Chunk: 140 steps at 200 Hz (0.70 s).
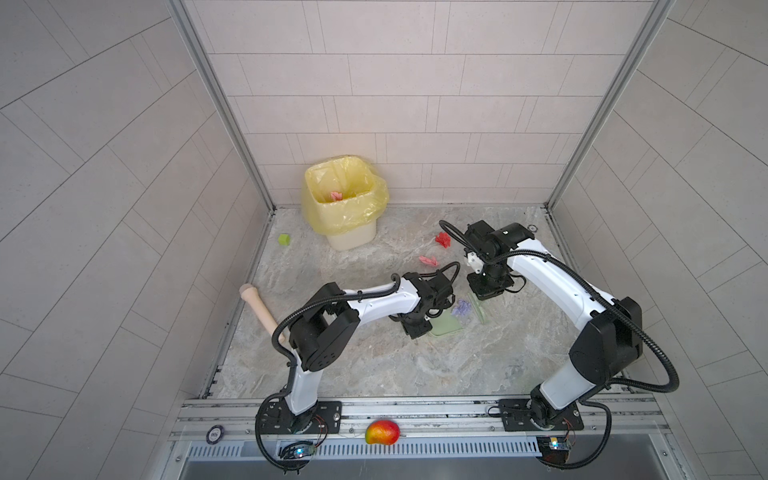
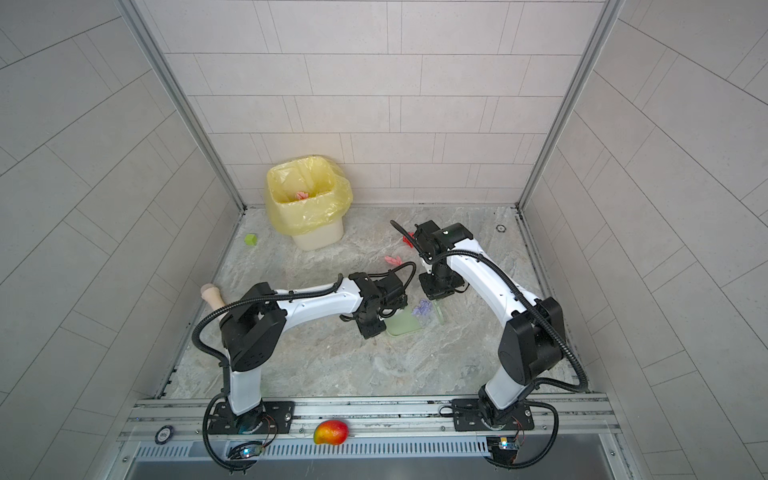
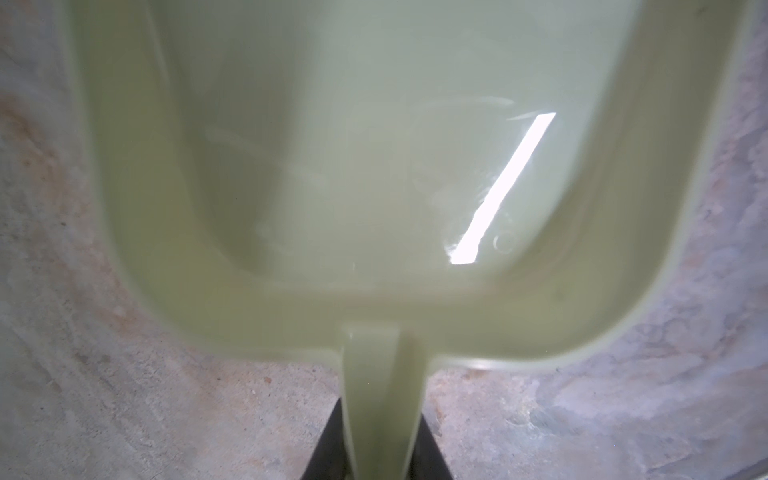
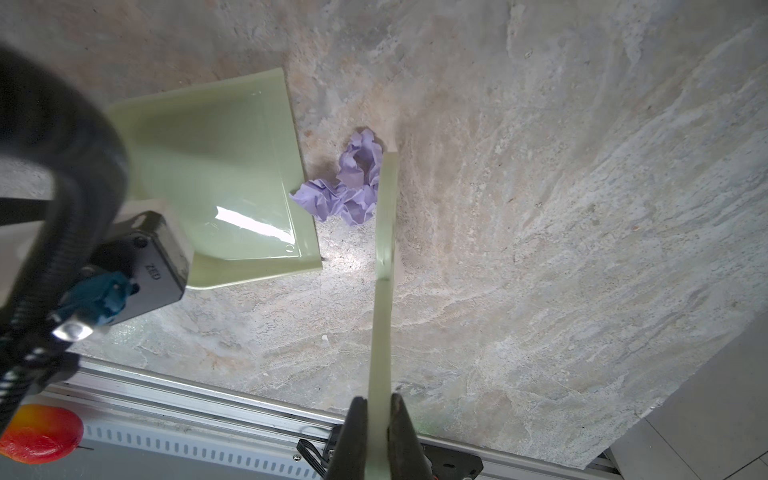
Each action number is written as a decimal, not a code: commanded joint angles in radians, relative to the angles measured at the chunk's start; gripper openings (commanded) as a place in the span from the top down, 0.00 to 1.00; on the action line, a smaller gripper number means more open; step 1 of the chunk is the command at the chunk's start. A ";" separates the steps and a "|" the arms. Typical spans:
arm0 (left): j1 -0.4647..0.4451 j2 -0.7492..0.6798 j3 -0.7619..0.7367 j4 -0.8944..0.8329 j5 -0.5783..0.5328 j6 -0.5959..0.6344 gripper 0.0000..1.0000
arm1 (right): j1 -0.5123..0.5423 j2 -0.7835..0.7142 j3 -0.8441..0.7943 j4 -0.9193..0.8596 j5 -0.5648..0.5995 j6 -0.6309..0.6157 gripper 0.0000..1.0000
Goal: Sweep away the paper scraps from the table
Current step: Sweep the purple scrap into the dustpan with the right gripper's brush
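Observation:
Lavender paper scraps lie on the table, between the lip of a pale green dustpan and a flat pale green sweeper blade. The wads touch both. My left gripper is shut on the dustpan's handle. My right gripper is shut on the blade's stem. A pink scrap and a red scrap lie farther back on the table; in a top view the red scrap is partly hidden by the right arm.
A bin with a yellow bag stands at the back left, a pink scrap inside it. A lime-green cube lies left of the bin. A wooden handle leans at the left edge. A mango rests on the front rail.

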 commanded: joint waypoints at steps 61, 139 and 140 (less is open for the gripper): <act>-0.001 0.019 0.032 -0.034 -0.005 -0.002 1.00 | 0.107 -0.008 0.050 0.018 -0.183 0.049 1.00; -0.002 0.010 0.021 -0.021 -0.010 -0.006 1.00 | 0.041 -0.061 0.059 -0.041 -0.144 0.046 1.00; -0.002 0.009 0.020 -0.021 -0.010 -0.007 1.00 | 0.039 -0.062 0.060 -0.042 -0.142 0.046 1.00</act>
